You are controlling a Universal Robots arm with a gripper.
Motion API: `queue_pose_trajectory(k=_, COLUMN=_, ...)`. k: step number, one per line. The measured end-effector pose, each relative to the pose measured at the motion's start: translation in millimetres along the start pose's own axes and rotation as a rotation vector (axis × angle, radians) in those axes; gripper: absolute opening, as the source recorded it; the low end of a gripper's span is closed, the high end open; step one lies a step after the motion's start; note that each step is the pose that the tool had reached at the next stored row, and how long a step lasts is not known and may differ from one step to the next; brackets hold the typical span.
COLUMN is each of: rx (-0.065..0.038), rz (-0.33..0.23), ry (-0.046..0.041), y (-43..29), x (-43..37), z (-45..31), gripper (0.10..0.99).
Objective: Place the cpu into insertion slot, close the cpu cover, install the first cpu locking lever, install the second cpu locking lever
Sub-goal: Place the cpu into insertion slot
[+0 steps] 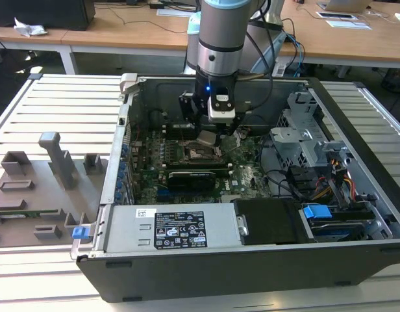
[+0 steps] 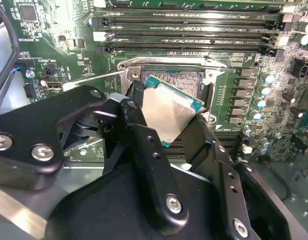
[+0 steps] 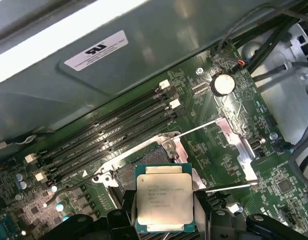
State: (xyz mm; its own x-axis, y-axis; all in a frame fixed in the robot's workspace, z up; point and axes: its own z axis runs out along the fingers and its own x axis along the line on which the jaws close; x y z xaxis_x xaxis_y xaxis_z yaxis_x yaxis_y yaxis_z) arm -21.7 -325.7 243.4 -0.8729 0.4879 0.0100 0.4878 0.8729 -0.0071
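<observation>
My gripper (image 1: 207,138) hangs inside the open computer case, shut on the cpu (image 1: 206,138), a flat silver square. In both wrist views the black fingers (image 2: 144,145) clamp two opposite edges of the cpu (image 3: 164,197). The cpu (image 2: 166,112) hovers tilted just above the insertion slot (image 2: 186,81), partly overlapping it. The insertion slot (image 3: 146,167) is a black socket with a metal rim and lies uncovered. The cpu cover (image 3: 241,147) stands swung open beside it. Two thin wire locking levers (image 3: 194,131) stick out unlatched.
Long black memory slots (image 2: 184,35) run beside the socket. A round battery (image 3: 223,84) and cables (image 3: 274,30) lie near the case wall. The power supply (image 1: 167,231), drive cage (image 1: 310,140) and case walls ring the board. A grey fixture tray (image 1: 37,195) lies outside, on the exterior view's left.
</observation>
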Motion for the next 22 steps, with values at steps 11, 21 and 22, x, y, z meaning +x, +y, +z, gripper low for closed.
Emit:
queue_pose_trajectory(k=11, rx=0.004, rz=0.105, ry=-0.002, y=0.0, x=0.0, z=0.5, gripper=0.545)
queue_pose_trajectory(k=21, rx=0.007, rz=0.174, ry=-0.0035, y=0.0, x=0.0, z=0.8, gripper=0.545)
queue_pose_trajectory(k=22, rx=0.007, rz=0.181, ry=-0.0036, y=0.0, x=0.0, z=0.8, gripper=0.545)
